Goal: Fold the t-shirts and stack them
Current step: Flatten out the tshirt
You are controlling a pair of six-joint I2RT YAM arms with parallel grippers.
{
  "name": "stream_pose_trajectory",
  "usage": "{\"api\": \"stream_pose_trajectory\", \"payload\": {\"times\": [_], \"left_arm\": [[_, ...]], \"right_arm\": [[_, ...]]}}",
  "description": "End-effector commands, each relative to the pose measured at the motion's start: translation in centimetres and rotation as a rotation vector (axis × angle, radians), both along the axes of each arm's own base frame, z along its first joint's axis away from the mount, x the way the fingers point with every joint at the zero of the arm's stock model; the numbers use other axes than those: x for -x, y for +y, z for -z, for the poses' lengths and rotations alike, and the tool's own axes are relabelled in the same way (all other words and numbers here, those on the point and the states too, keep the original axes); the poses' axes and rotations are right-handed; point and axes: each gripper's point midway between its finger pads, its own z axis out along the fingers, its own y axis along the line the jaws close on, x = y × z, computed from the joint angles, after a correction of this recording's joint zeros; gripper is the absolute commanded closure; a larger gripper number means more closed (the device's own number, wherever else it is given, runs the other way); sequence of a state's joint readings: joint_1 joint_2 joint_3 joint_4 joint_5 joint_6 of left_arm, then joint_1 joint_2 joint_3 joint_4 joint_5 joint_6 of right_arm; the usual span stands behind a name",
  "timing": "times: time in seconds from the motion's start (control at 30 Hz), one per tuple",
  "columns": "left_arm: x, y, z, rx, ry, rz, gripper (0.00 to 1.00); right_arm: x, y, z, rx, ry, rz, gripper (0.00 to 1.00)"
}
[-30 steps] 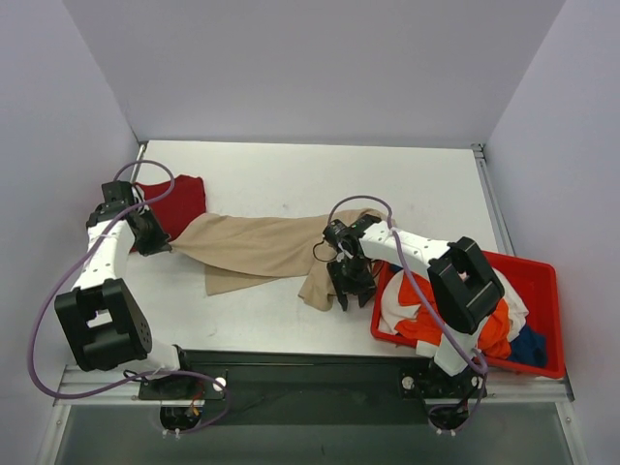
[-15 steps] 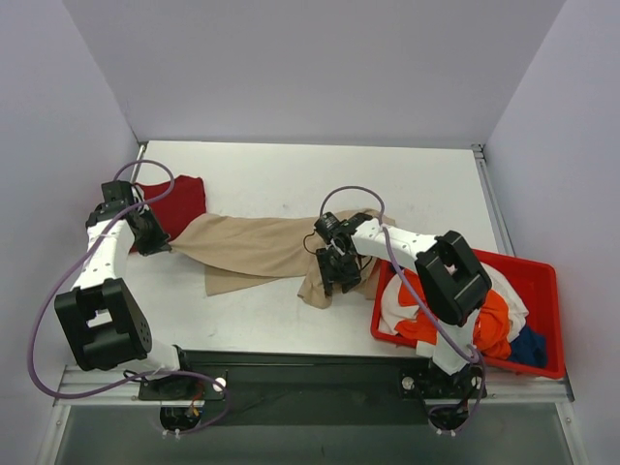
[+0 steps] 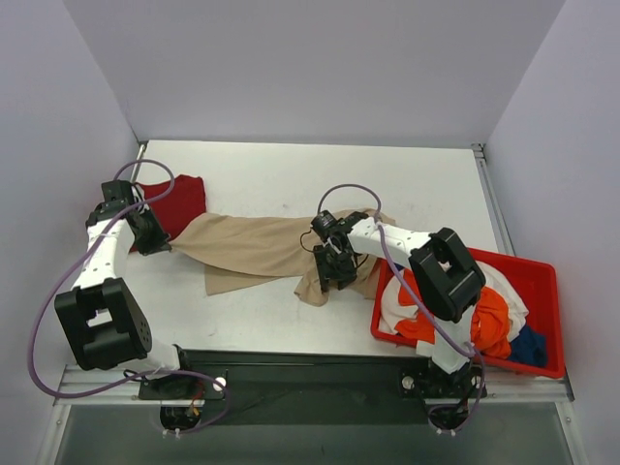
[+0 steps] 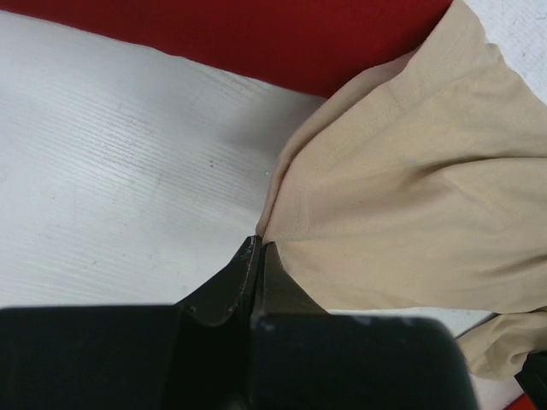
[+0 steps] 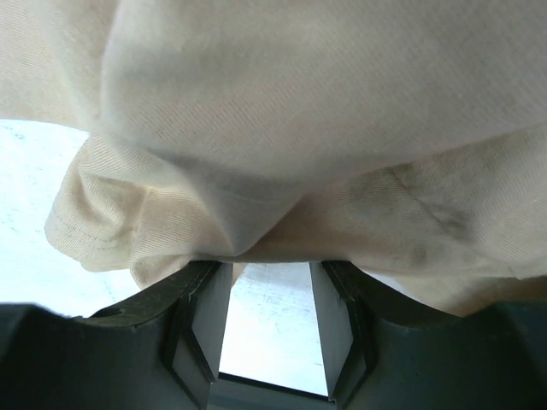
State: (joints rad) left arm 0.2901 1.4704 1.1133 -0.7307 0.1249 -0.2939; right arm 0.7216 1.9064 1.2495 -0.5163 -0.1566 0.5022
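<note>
1. Left gripper (image 3: 153,242) clenched on a corner of the tan tee (image 3: 257,247), at 9 o'clock on the table (image 3: 291,174).
2. Tan tee stretched across mid-table from 9 toward 3 o'clock, its right end bunched.
3. Right gripper (image 3: 334,276) on that bunch, jaws apart; cloth lies across the fingertips (image 5: 205,325), unpinched.
4. Red tee (image 3: 179,199) at 10 o'clock, tan overlapping its edge.
5. Bin (image 3: 542,266) at 4 o'clock holds the orange tee (image 3: 489,325), white tee (image 3: 397,305) and blue tee (image 3: 528,347).
</note>
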Motion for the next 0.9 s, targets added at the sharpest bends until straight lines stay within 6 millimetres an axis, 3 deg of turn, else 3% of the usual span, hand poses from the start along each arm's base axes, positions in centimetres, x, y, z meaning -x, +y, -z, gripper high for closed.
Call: {"api": "stream_pose_trajectory", "payload": {"times": [0.0, 0.23, 0.4, 0.53, 0.87], "left_arm": [[-0.4, 0.4, -1.2, -0.014, -0.041, 0.008, 1.0], [-0.2, -0.2, -0.8, 0.014, -0.039, 0.012, 1.0], [-0.3, -0.6, -0.3, 0.032, -0.031, 0.013, 1.0], [-0.4, -0.8, -0.1, 0.036, -0.022, 0.014, 1.0], [0.2, -2.5, 0.9, 0.058, -0.007, 0.049, 1.0]], "right_arm": [[0.9, -1.3, 1.2, 0.087, 0.011, 0.013, 0.6], [2.3, -3.3, 1.6, 0.207, -0.064, 0.031, 0.62], [3.4, -3.4, 1.6, 0.262, -0.148, 0.036, 0.61], [5.0, -3.4, 2.2, 0.308, -0.174, 0.044, 0.6], [9.0, -5.9, 2.2, 0.426, -0.18, 0.067, 0.59]]}}
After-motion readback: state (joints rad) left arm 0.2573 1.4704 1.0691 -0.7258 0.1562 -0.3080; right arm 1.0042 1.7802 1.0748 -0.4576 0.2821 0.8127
